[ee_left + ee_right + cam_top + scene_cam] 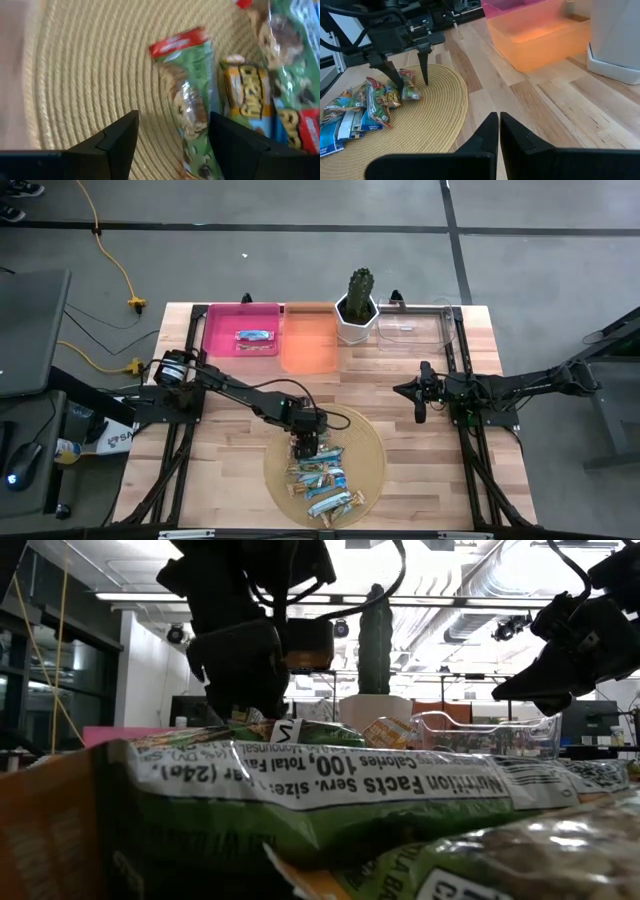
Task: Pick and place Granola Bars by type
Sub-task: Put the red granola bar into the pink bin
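Green bar [192,105] seemingly between left claw [172,137] fingers

Glossy wrapped Granola Bars [375,107]; woven mat [435,120]

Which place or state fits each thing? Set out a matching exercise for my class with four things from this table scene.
Things:
1. pink bin
2. orange bin
3. left gripper
4. right gripper

Places or states:
a. shut, away from the mat
b. holds one blue-wrapped bar
c. open over a green-wrapped bar
d. nothing seen inside

Pairs: 1-b, 2-d, 3-c, 4-a
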{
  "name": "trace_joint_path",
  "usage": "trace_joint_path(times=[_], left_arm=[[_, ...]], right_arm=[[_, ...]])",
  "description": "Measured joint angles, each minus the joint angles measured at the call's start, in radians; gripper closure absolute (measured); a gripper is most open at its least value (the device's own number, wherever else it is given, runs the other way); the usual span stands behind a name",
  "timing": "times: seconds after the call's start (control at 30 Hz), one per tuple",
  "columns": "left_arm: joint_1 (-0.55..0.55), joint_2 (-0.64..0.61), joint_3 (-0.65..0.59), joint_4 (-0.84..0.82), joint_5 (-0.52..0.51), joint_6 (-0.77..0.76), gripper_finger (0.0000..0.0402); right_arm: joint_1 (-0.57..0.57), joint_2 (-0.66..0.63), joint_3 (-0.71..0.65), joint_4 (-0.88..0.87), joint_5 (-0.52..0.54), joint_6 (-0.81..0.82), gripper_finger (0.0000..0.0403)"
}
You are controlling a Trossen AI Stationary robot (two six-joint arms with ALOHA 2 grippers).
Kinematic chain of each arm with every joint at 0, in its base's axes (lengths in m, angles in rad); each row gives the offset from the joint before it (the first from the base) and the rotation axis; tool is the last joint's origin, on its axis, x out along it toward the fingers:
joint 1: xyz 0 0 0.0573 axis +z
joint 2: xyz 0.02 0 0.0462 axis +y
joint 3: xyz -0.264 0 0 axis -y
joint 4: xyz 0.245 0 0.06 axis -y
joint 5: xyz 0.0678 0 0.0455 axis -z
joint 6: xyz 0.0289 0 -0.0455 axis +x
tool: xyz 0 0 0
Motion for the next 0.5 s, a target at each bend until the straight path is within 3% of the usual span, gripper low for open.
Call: trace_joint_path(times=[0.3,0.5], left_arm=[[0.000,-0.001,0.000,-0.006,-0.007,0.000,0.0174],[0.000,-0.001,0.000,-0.006,-0.010,0.000,0.0211]], right_arm=[[0.000,0.000,0.000,0.002,0.000,-0.001,0.0403],[0.000,0.000,0.000,0.002,0.000,-0.001,0.0402]])
